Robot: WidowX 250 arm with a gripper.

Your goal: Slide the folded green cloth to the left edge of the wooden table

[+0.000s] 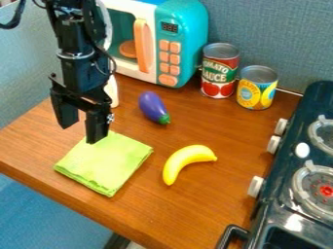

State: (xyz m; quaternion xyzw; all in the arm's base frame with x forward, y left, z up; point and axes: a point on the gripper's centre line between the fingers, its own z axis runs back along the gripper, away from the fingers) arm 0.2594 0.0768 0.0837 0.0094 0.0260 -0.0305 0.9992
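Note:
The black gripper (79,130) hangs over the left side of the wooden counter, above the back left corner of a folded green cloth (106,163). Its two fingers are spread apart with nothing between them. To the right of the cloth lies a curved yellow banana (185,161). A purple toy eggplant (152,106) with a green tip lies behind the cloth, right of the gripper. Partly hidden behind the arm stands a white object (112,92).
A teal and white toy microwave (184,39) stands at the back. Right of it are a tomato sauce can (219,71) and a shorter yellow can (257,88). A dark toy stove (296,170) with knobs borders the counter (214,204) on the right.

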